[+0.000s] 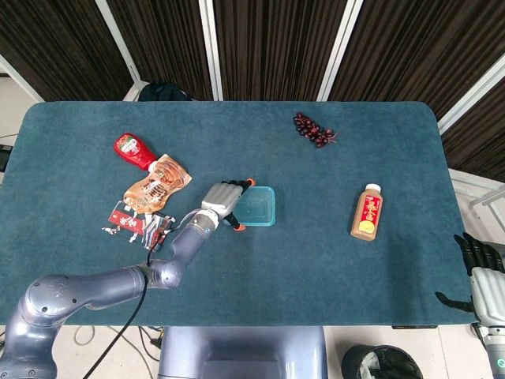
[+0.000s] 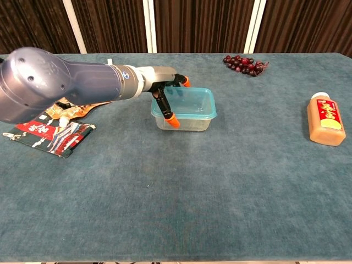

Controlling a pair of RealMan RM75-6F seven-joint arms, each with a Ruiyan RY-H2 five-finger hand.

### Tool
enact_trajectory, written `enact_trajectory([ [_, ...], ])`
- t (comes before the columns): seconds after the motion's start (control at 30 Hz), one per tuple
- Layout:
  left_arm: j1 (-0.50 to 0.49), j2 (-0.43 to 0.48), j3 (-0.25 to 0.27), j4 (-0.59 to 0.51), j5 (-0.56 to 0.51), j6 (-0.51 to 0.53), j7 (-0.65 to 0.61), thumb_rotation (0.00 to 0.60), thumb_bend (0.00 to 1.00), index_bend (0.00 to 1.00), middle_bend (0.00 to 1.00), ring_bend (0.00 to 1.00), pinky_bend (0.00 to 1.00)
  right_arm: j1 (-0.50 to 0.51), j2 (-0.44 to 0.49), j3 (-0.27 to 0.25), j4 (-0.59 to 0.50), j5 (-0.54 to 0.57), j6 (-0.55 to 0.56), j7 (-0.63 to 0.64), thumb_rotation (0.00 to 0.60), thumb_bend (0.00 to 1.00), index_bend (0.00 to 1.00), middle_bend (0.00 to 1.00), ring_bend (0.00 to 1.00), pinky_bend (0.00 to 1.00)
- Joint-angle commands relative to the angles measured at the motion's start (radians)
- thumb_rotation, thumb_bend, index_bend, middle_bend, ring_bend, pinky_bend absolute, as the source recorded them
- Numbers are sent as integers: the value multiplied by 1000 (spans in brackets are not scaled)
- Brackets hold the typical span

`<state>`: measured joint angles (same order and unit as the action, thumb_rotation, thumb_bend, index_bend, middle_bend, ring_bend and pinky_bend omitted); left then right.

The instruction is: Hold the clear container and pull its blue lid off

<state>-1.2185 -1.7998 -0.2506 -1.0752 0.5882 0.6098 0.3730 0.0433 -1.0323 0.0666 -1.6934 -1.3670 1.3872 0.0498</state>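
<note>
The clear container [image 2: 190, 116] with its blue lid [image 2: 192, 102] sits mid-table, also seen from the head view as the container [image 1: 259, 206]. My left hand [image 2: 165, 92] straddles its left end, fingers spread. The thumb tip [image 2: 174, 121] lies against the front wall and the other fingertips [image 2: 186, 82] reach over the lid's far left edge. In the head view the left hand [image 1: 225, 199] covers the container's left part. My right hand [image 1: 483, 272] hangs open beyond the table's right front corner, holding nothing.
Snack packets [image 2: 52, 135] and an orange pouch [image 1: 156, 185] lie left of the container, a red ketchup bottle [image 1: 134, 150] further back. A brown drink bottle [image 2: 326, 118] lies to the right. Dark grapes [image 2: 245, 63] sit at the back.
</note>
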Motion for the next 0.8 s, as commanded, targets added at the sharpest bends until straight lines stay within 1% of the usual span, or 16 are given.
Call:
enact_trajectory([
  [0.03, 17, -1, 11, -21, 62, 26, -18, 600, 152, 228, 355, 295, 416, 0, 3, -1, -5, 0, -2, 0, 600, 193, 0, 0, 0, 0],
  [0.27, 66, 72, 59, -125, 249, 23, -70, 600, 152, 228, 351, 286, 401, 3, 14, -2, -21, -10, -2, 1, 600, 193, 0, 0, 0, 0],
  [0.43, 103, 108, 65, -187, 365, 17, -159, 600, 153, 228, 348, 282, 399, 10, 24, -8, -48, -40, -2, -19, 600, 193, 0, 0, 0, 0],
  [0.63, 128, 106, 71, -206, 473, 25, -243, 600, 152, 228, 342, 282, 399, 38, 13, -11, -94, -69, -28, -65, 600, 193, 0, 0, 0, 0],
  [0.8, 138, 92, 73, -209, 525, 28, -296, 600, 152, 228, 338, 278, 399, 78, -36, -9, -145, -80, -69, -125, 600, 193, 0, 0, 0, 0],
])
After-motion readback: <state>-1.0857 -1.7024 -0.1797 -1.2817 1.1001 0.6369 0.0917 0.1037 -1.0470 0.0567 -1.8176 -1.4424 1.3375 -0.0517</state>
